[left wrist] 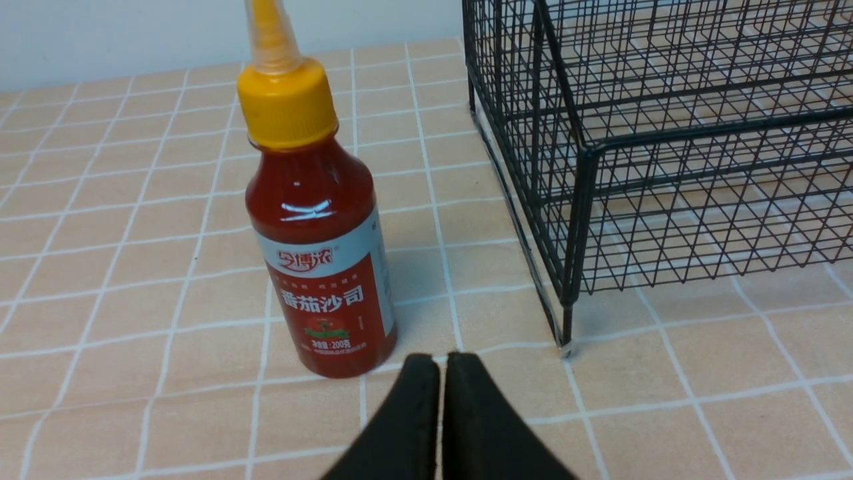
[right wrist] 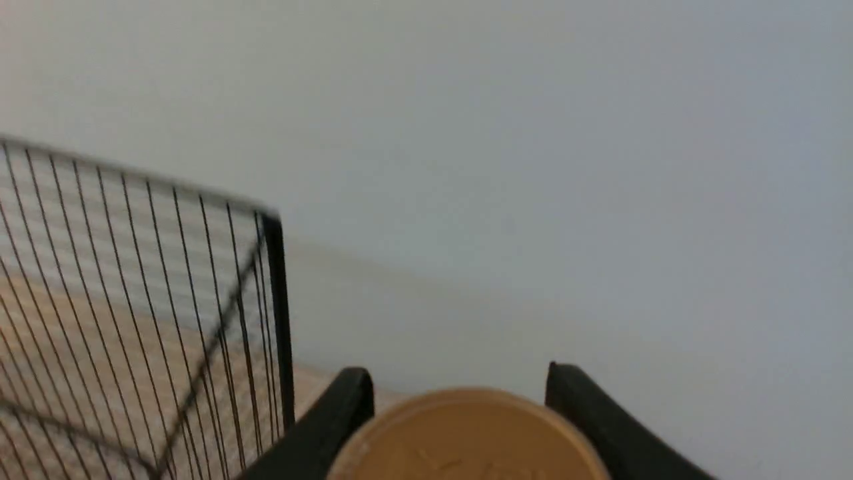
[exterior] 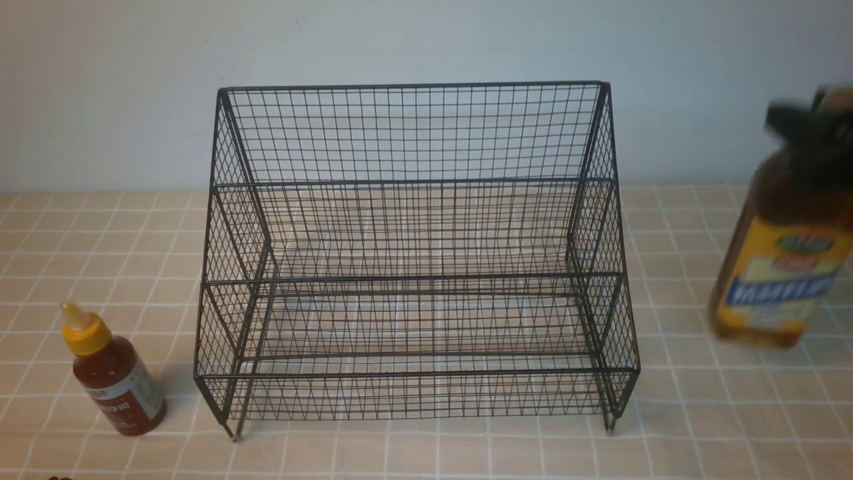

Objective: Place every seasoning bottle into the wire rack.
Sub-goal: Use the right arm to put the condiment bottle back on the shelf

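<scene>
The right gripper [right wrist: 458, 380] is clamped on the tall amber bottle [exterior: 776, 267] near its tan cap, and the bottle hangs close to upright, leaning a little, off to the right of the wire rack [exterior: 413, 85]. From there the rack lies to the robot's left, so I'd judge the bottle must cross the sloping right side wall, base down. The small red-sauce bottle [exterior: 113, 380] stands upright on the tablecloth [exterior: 700, 427] left of the rack, just beyond the left gripper [left wrist: 441, 373], whose fingers are pressed together.
</scene>
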Controlling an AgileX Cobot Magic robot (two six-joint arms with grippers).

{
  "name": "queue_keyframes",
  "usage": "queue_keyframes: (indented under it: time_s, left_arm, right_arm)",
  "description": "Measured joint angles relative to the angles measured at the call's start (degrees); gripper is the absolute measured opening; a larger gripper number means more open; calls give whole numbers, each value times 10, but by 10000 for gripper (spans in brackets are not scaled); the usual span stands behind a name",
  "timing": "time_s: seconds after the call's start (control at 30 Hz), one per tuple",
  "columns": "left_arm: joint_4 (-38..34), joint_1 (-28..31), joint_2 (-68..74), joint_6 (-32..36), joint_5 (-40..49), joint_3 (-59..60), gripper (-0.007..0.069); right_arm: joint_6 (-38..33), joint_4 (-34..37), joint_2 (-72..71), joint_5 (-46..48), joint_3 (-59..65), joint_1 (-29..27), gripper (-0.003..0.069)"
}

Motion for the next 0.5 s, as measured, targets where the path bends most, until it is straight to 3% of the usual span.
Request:
queue_keyframes:
  time_s: [0.23,0.37,0.5]
  left_arm:
    - [0,0,0,0,0,0,-7]
    - [0,0,0,0,0,0,-7]
    - [0,0,0,0,0,0,-7]
  right_arm:
    - [259,-179,-38,-138,-157,13,311]
    - [333,-241,-25,-163,-210,54,311]
    - [355,-257,-3,-151,-239,115,311]
